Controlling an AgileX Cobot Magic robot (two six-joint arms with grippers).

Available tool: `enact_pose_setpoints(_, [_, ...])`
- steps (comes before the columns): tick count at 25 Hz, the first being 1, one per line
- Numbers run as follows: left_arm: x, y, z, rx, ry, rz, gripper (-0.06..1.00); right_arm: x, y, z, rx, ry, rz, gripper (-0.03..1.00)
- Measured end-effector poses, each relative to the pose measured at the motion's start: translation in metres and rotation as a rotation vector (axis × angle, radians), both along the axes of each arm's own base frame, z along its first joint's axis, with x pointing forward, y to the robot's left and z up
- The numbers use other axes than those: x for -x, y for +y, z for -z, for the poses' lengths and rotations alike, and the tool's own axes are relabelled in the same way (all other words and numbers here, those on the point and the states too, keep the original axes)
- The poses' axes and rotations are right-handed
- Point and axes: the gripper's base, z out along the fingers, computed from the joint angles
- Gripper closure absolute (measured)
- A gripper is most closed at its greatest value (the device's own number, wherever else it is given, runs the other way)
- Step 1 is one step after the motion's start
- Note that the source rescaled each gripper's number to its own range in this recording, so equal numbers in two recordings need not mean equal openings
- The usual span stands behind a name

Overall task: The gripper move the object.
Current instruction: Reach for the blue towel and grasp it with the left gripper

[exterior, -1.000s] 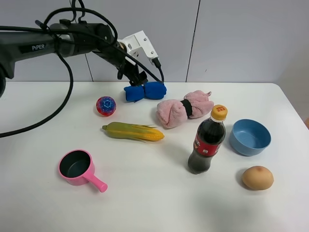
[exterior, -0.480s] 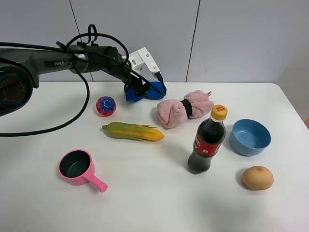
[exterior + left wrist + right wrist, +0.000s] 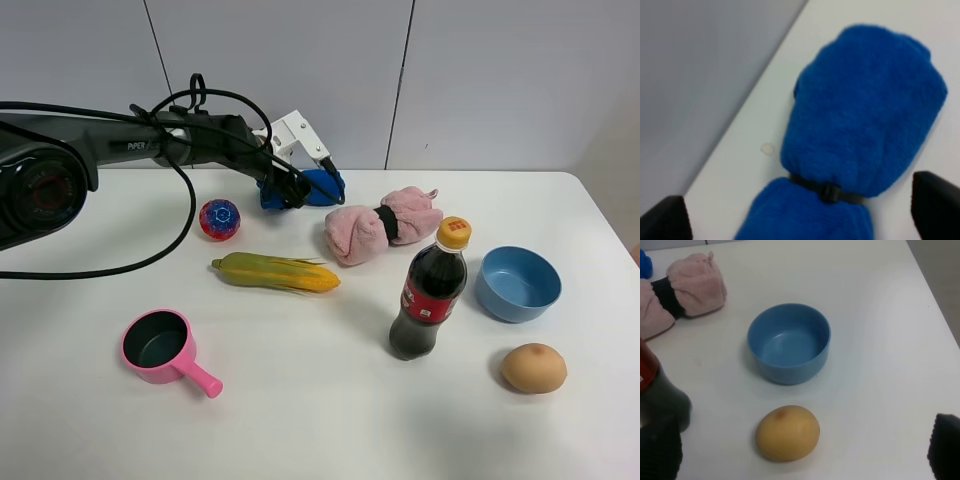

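The bright blue towel bundle (image 3: 325, 186) lies at the back of the white table, partly hidden by my left gripper (image 3: 287, 188), which is down on it from the left. In the left wrist view the towel (image 3: 860, 110) takes up the middle and lower part of the frame, with its black cinch band low in the picture. My left gripper (image 3: 800, 215) is open, a black fingertip (image 3: 662, 217) on each side of the banded middle, not closed on it. My right gripper (image 3: 800, 452) is open and empty above the table's right side; it does not show in the exterior view.
A pink towel bundle (image 3: 380, 228) lies just right of the blue one. A patterned ball (image 3: 219, 219), a corn cob (image 3: 275, 272) and a pink pan (image 3: 158, 346) are to the left. A cola bottle (image 3: 430, 295), a light blue bowl (image 3: 517, 283) and a tan potato (image 3: 533, 367) are to the right.
My left arm has reached further right and lowered, bringing the gripper from above the blue towel down onto it. The towel has not moved.
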Motion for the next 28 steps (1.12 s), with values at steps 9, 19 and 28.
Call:
enact_pose_setpoints(9, [-0.001, 0.001, 0.017, -0.004, 0.020, -0.009, 0.10, 0.000, 0.000, 0.000, 0.000, 0.000, 0.000, -0.03])
enact_pose_setpoints(19, [-0.011, 0.019, 0.015, 0.008, -0.015, -0.055, 0.10, 0.000, 0.000, 0.000, 0.000, 0.000, 0.000, -0.03])
enact_pose_setpoints(28, [-0.011, 0.020, 0.031, -0.003, 0.008, -0.060, 0.11, 0.000, 0.000, 0.000, 0.000, 0.000, 0.000, -0.03])
